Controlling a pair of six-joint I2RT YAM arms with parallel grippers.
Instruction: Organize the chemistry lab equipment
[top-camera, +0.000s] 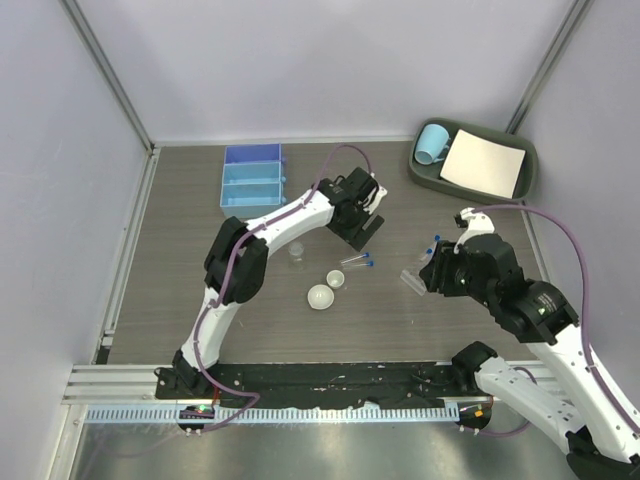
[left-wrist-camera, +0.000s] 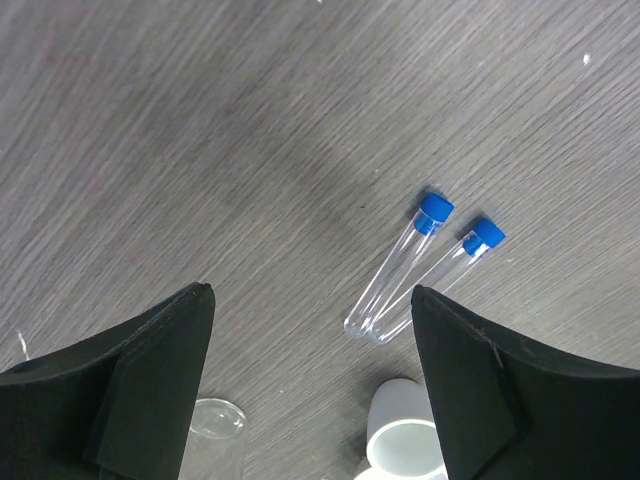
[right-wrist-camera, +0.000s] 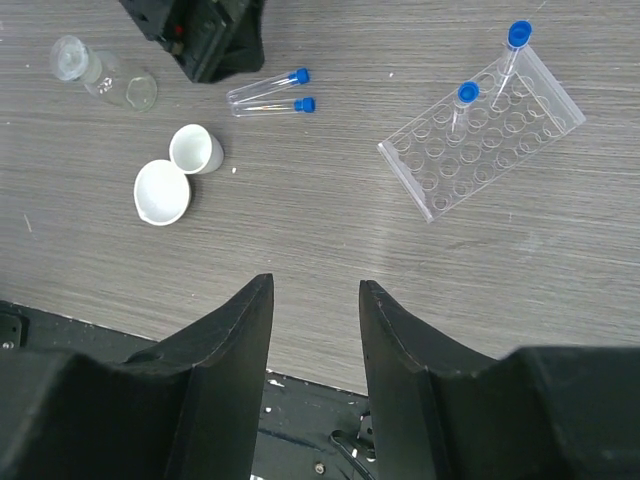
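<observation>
Left gripper (left-wrist-camera: 310, 295) hangs just above the table (left-wrist-camera: 200, 130) with its jaws spread wide and nothing between them. Just past its right finger lie two loose blue-capped tubes (left-wrist-camera: 398, 270), side by side and touching, caps pointing away from the wrist. Near its fingertips the rim of a small clear beaker (left-wrist-camera: 215, 420) shows on one side and a white dish (left-wrist-camera: 405, 435) on the other. The second white dish (right-wrist-camera: 160, 190) sits against the first. The right gripper (right-wrist-camera: 315, 285) is partly open and also empty, held well back from the work. Ahead of it the tube rack (right-wrist-camera: 480, 140) lies at an angle with two capped tubes (right-wrist-camera: 465, 100) standing in its holes. So I judge the task begun but far from done: two tubes are racked, two are left on the table, and the dishes and glassware remain ungrouped. The blue compartment box (top-camera: 252, 175) at the far left looks empty, and the green tray (top-camera: 525, 185) holds only the light-blue mug (top-camera: 432, 143) and white paper sheet (top-camera: 483, 163).
</observation>
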